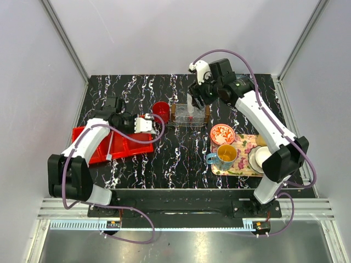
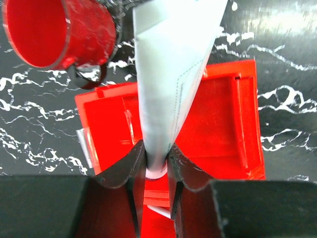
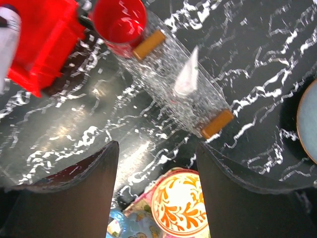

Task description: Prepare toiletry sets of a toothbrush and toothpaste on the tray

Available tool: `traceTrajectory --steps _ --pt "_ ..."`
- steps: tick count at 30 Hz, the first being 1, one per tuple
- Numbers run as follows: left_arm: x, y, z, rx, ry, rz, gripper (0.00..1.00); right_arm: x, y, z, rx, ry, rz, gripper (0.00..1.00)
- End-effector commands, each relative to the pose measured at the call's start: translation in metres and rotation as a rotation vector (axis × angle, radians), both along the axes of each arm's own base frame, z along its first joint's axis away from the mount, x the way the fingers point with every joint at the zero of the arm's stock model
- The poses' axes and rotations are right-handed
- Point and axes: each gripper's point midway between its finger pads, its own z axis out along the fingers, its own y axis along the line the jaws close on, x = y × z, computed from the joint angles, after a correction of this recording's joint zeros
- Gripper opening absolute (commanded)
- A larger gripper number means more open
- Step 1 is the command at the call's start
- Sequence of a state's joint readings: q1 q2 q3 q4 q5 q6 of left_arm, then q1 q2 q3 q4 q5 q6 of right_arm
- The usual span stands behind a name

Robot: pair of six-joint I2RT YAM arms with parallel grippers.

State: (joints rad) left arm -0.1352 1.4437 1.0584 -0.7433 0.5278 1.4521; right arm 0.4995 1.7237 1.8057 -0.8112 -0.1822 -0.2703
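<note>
Over the red bin (image 2: 218, 124), the left hand (image 2: 156, 158) pinches a toothpaste tube (image 2: 171, 74), likely soft and light, by its narrow end.

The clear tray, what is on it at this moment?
One white toothpaste tube stands upright on the clear tray. Only the part under the tube is covered.

Toothpaste tube (image 3: 187, 79) on clear tray (image 3: 200, 110), beside red cup (image 3: 119, 22)
</note>
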Motion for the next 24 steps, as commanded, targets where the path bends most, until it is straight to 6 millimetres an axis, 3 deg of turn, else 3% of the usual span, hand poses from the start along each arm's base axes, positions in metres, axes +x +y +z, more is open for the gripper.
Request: traceTrajectory --steps 1,9,17,24 --pt "0.002 -0.027 0.066 -0.236 -0.017 0.088 0.00 -0.030 0.027 0.072 0.214 -0.054 0.131 0.69" --pt "0.002 -0.043 0.129 -0.430 0.056 0.277 0.00 -0.066 0.059 0.105 0.395 0.030 0.330 0.70" --pt "-0.015 -0.067 0.146 -0.470 0.144 0.285 0.00 -0.083 0.085 0.118 0.451 0.062 0.434 0.70" --pt "-0.025 -0.091 0.153 -0.503 0.224 0.302 0.00 -0.086 0.107 0.103 0.420 0.081 0.464 0.70"
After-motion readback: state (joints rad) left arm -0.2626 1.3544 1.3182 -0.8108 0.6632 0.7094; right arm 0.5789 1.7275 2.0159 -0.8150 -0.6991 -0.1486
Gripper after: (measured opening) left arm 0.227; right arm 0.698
